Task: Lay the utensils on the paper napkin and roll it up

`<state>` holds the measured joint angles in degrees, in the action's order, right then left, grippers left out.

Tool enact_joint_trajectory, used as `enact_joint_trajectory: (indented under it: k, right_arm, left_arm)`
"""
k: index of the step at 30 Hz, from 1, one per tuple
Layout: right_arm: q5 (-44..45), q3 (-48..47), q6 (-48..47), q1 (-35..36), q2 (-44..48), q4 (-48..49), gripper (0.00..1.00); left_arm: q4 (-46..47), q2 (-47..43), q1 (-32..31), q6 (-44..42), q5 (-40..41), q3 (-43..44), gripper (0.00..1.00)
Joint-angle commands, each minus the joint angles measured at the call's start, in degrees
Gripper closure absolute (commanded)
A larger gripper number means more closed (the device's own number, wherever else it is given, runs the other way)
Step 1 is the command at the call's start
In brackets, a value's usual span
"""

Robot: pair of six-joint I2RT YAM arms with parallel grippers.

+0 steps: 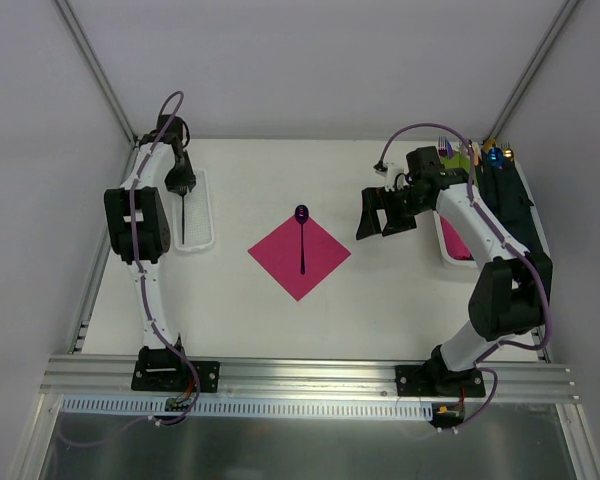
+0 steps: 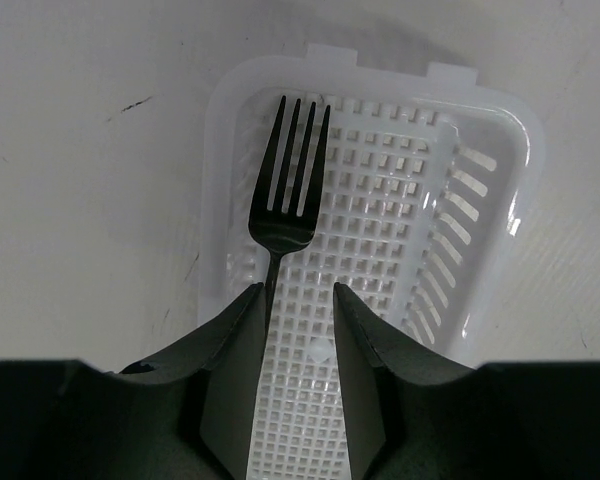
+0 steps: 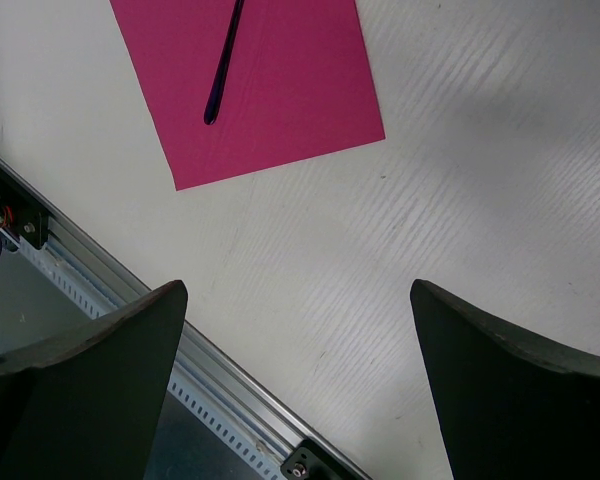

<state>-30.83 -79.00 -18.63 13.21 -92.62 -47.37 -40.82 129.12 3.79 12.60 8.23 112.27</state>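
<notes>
The magenta paper napkin (image 1: 300, 262) lies as a diamond at the table's middle. The dark-purple spoon (image 1: 302, 240) lies on it, bowl toward the far corner. In the right wrist view the napkin (image 3: 280, 90) and the spoon's handle (image 3: 224, 62) show at the top. The dark fork (image 1: 184, 218) lies in a white slotted tray (image 1: 206, 210) at the left. My left gripper (image 1: 183, 186) hovers over the tray, jaws open. In the left wrist view the fork (image 2: 288, 190) points away and its handle runs under the left finger (image 2: 230, 350) of my gripper (image 2: 298, 292). My right gripper (image 1: 380, 215) is wide open and empty, right of the napkin; it also shows in its wrist view (image 3: 298, 290).
A white tray (image 1: 448, 252) holding spare pink napkins stands at the right. Rolled bundles (image 1: 480, 155) with gold, blue and purple utensil tips sit at the back right. The aluminium rail (image 3: 110, 300) runs along the table's near edge.
</notes>
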Motion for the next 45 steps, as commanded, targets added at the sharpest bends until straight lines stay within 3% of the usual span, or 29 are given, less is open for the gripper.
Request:
enact_joint_trajectory:
  k: [1,6,15,37,45]
  right_arm:
    - [0.07,-1.77,-0.26,-0.38,-0.46,-1.05,0.01]
    - [0.07,-1.68,-0.26,-0.47,-0.9,-1.23,0.01]
    - [0.24,-2.12,-0.26,-0.56,-1.51,-1.4,0.01]
    - [-2.48,-3.17,0.44,-0.82,-1.86,-1.84,0.01]
    - [-4.85,-4.14,1.14,-0.82,-2.04,-1.76,0.01]
  left_arm:
    - [0.3,1.57,0.08,-0.47,2.58,2.25,0.65]
    - [0.56,3.77,-0.01,-0.82,3.37,3.13,0.59]
    - [0.65,6.58,-0.01,-1.62,4.34,4.63,0.58]
    - [0.83,4.74,0.25,2.08,-5.5,-0.2,1.0]
    - [0.83,0.96,0.69,1.9,-7.44,-1.88,1.0]
